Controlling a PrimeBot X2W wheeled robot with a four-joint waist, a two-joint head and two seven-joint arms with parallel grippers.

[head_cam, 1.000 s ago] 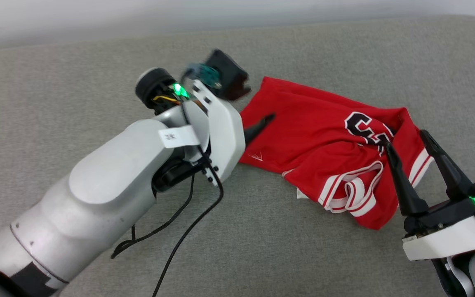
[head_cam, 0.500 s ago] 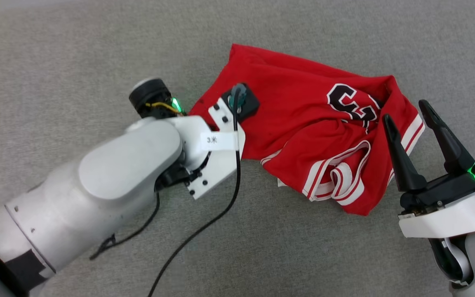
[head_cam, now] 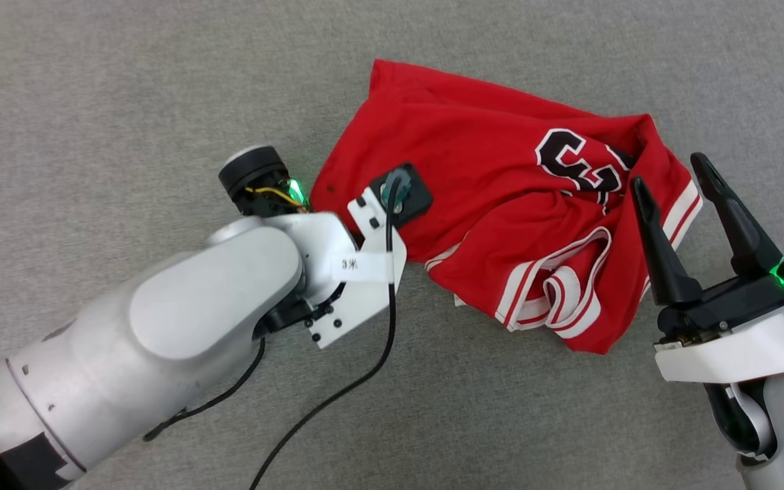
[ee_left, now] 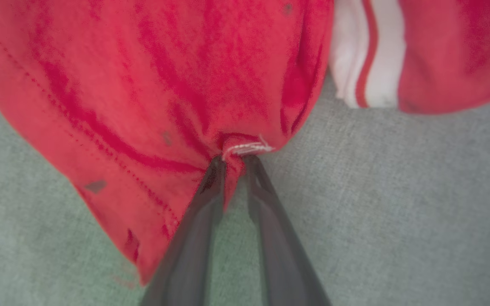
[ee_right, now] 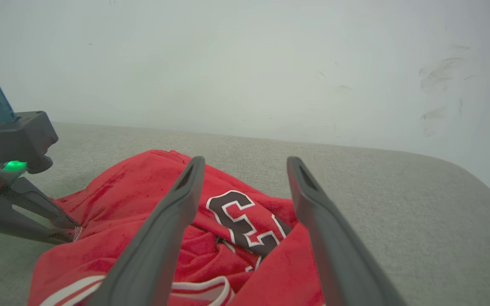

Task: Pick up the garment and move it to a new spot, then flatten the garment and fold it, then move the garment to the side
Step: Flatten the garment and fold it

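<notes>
A: Where does the shirt lie?
B: Red shirt (head_cam: 487, 170) lies crumpled on the grey cushion (head_cam: 126, 102), not flat. A black number (head_cam: 576, 160) with a white outline faces up. White striped trim (head_cam: 569, 306) is bunched at the shirt's near edge.
A: Left gripper?
B: Left gripper (ee_left: 233, 160) is at the shirt's left edge, on the hem. Its 2 fingers are almost together, with a fold of red cloth and some white stitching pinched between the tips. Creases in the cloth run toward that pinch.
A: Is the fold lifted?
B: Cannot tell.
A: Right gripper?
B: Right gripper (head_cam: 667, 171) is at the shirt's right side, by the striped sleeve edge. Its 2 fingers are spread wide and hold nothing. The tips do not touch the cloth.
A: Anything else?
B: 2 black cables hang from the left arm, 1 just off the shirt's near-left corner. A pale wall (ee_right: 245, 63) stands beyond the shirt.
</notes>
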